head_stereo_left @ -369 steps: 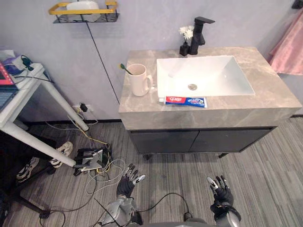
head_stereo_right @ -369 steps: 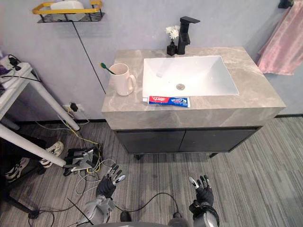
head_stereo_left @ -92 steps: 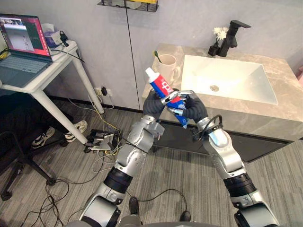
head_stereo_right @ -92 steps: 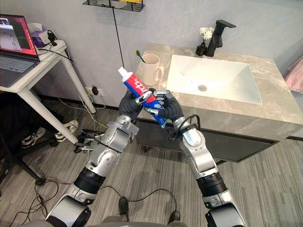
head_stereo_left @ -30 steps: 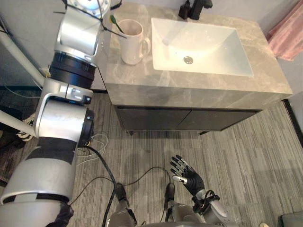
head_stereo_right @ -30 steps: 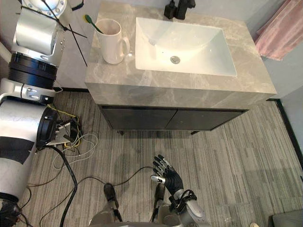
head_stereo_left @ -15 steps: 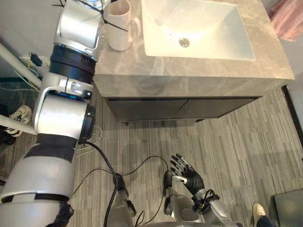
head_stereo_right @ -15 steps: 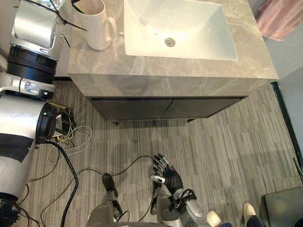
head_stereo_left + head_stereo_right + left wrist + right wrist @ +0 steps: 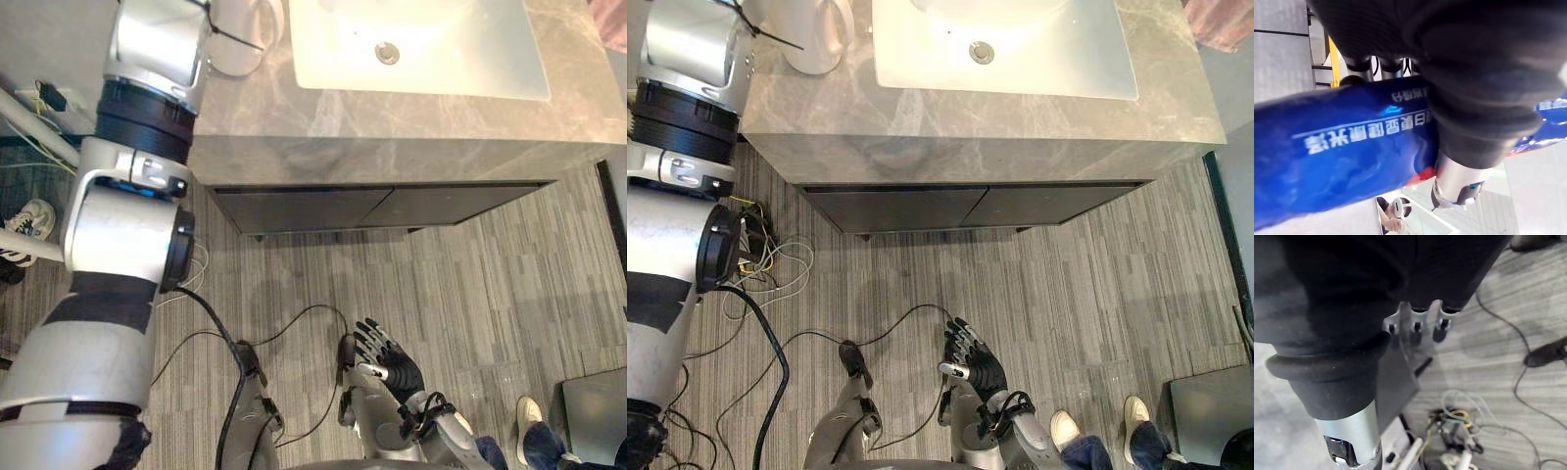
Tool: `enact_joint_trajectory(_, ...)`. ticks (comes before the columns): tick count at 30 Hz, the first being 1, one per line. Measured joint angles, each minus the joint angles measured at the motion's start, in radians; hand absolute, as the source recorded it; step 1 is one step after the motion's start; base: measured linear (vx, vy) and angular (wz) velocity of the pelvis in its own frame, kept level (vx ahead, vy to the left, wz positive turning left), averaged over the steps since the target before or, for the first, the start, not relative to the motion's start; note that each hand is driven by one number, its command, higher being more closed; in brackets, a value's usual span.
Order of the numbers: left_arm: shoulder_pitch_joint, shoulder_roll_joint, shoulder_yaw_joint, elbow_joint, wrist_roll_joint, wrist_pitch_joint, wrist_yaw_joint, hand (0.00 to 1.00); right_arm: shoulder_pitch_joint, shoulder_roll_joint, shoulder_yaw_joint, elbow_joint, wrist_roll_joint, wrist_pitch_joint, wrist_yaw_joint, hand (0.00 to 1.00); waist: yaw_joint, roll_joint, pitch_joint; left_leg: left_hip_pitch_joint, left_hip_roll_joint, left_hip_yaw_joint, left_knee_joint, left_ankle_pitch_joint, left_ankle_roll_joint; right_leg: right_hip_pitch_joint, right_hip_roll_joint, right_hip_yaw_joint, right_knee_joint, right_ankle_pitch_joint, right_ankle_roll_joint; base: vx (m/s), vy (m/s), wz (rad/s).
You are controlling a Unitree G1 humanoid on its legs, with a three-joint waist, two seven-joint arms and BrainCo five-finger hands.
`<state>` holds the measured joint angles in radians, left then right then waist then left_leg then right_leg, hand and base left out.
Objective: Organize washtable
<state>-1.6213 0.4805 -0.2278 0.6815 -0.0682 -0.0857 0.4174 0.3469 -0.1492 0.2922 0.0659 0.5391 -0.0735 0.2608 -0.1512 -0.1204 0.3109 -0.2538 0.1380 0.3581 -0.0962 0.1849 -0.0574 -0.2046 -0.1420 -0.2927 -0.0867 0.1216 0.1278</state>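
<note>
The left hand (image 9: pixel 1471 105) is clamped on the one toothpaste tube (image 9: pixel 1337 147). In the left wrist view its thumb curls across the blue tube and its fingers close in behind, so the tube lies crosswise in the grip. Past the fingers there is a wire shelf with a yellow rail (image 9: pixel 1333 56) on a grey wall. In the eye views the left arm runs up the left side of the frame and out past the upper left corner.

The right hand (image 9: pixel 394 370) hangs low at the bottom centre of the eye views. It is slack and holds nothing, and its fingers (image 9: pixel 1415 328) are straight and spread above the striped grey floor (image 9: pixel 480 294).

Across the top of the frame stands the single washtable (image 9: pixel 392 127), a grey marbled top. It carries one white basin (image 9: pixel 460 59) with one drain (image 9: pixel 388 53). One white mug (image 9: pixel 813 39) sits on it at the upper left, partly behind the left arm. Two dark cabinet doors (image 9: pixel 294 208) sit side by side under the top.

At the lower right edge, two light shoes (image 9: pixel 1065 428) of a person in blue trousers stand on the floor.
</note>
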Motion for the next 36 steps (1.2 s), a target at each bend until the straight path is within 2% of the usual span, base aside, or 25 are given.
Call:
enact_joint_trajectory(12,0.000,0.002,0.000,0.026,-0.011,0.000,0.001,1.00,0.000,-0.018,0.000,0.007,0.000,-0.017,0.000,0.00,0.001,0.001,0.026,-0.010,-0.002,-0.001,0.000,0.000,0.000,-0.011,0.000,-0.008,0.010,-0.001,-0.001,0.00,0.000,0.00)
enact_joint_trajectory(22,0.000,0.003,0.000,0.026,-0.019,0.000,0.001,1.00,0.000,-0.026,0.001,0.011,0.000,-0.018,0.000,0.00,0.001,0.003,0.030,-0.011,-0.002,-0.004,0.000,0.000,0.000,-0.011,-0.001,-0.012,0.014,-0.001,-0.001,0.00,0.000,0.00)
enact_joint_trajectory(29,0.000,0.003,0.002,0.026,-0.021,-0.003,0.002,1.00,0.000,-0.036,0.002,0.032,0.000,-0.020,0.000,0.00,0.002,0.005,0.065,-0.013,-0.003,-0.012,0.000,0.003,0.004,-0.010,-0.001,-0.021,0.018,-0.001,-0.001,0.00,0.000,0.01)
enact_joint_trajectory(36,0.014,-0.007,0.005,0.026,-0.021,-0.007,0.002,1.00,0.000,-0.037,0.002,0.032,0.000,-0.020,0.000,0.00,0.002,0.006,0.067,-0.013,-0.004,-0.019,0.001,0.004,0.004,-0.006,-0.001,-0.034,0.019,-0.001,-0.001,0.02,-0.005,0.02)
